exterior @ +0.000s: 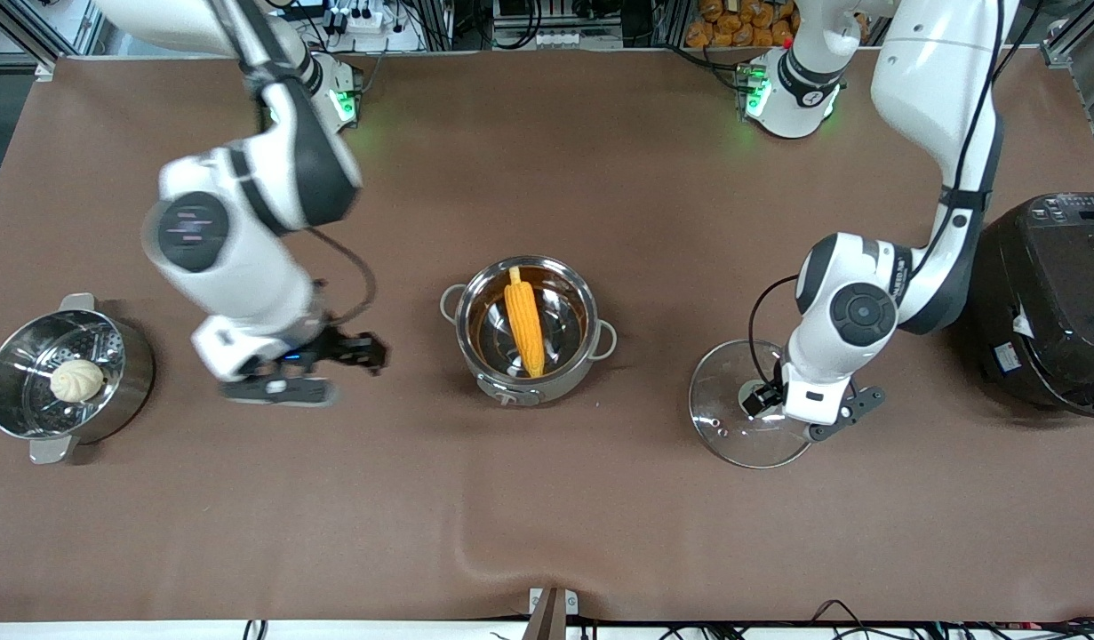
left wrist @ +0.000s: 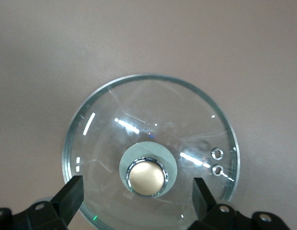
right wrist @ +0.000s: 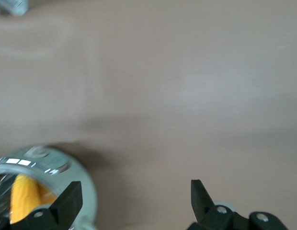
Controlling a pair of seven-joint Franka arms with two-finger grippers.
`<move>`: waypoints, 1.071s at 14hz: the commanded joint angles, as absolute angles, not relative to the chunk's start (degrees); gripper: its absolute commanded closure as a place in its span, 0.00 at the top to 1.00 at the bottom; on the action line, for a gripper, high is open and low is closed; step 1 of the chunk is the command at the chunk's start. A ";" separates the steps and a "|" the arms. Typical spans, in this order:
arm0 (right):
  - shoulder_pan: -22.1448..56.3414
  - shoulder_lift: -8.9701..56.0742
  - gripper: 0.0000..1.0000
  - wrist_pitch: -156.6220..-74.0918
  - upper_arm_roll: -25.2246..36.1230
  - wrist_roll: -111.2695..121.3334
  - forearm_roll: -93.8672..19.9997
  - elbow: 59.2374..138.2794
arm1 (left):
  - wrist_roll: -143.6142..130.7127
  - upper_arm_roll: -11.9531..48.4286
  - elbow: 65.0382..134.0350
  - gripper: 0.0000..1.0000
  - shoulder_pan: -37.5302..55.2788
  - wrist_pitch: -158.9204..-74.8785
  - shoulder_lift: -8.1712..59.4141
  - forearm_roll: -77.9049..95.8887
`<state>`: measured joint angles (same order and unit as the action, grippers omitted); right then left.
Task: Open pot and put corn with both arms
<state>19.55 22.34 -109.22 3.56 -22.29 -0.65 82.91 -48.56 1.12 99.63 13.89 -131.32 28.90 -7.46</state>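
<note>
A: Glass lid (exterior: 742, 413) lies flat toward left arm's end; left gripper (left wrist: 139, 196) spread, straddling knob (left wrist: 146, 178). Fragile, slick; take by knob.

B: Corn (exterior: 525, 326) in pot (exterior: 527, 329). Right gripper (right wrist: 136, 199) spread, empty, over table beside pot.

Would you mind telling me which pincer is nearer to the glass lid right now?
The left one. The left pincer hangs open directly over the lid, its fingers either side of the knob. The right pincer is open over bare table beside the pot with the corn.

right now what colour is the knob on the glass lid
Copper-gold, ringed in chrome; the knob on the lid shows best in the left wrist view.
</note>
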 commanded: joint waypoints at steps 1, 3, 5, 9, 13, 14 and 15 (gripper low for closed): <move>11.01 21.53 1.00 -100.67 2.28 -14.11 0.17 78.95 | -44.23 1.23 101.78 1.00 13.36 -127.81 22.17 -7.21; 5.66 18.74 1.00 -96.69 2.81 -3.83 -0.43 78.75 | -39.92 1.40 101.52 1.00 12.05 -124.73 18.21 -7.21; 2.21 14.52 1.00 -94.58 2.81 0.95 -0.44 80.15 | -36.93 1.49 101.25 1.00 11.78 -120.87 13.82 -7.03; -0.61 3.54 1.00 -94.74 2.90 1.67 -0.44 89.18 | -31.22 1.41 96.69 1.00 11.78 -108.84 9.23 -6.50; -2.02 -2.80 1.00 -95.10 2.90 1.67 -0.44 94.30 | -22.88 1.58 94.92 1.00 9.77 -99.43 3.01 -4.15; -1.93 -2.90 1.00 -95.10 2.81 1.50 -0.35 94.74 | -19.98 1.41 94.40 1.00 8.97 -97.66 2.03 -1.96; -1.85 -3.16 1.00 -95.01 2.81 1.15 -0.35 95.09 | -17.78 1.23 93.96 1.00 8.79 -95.91 0.89 -1.24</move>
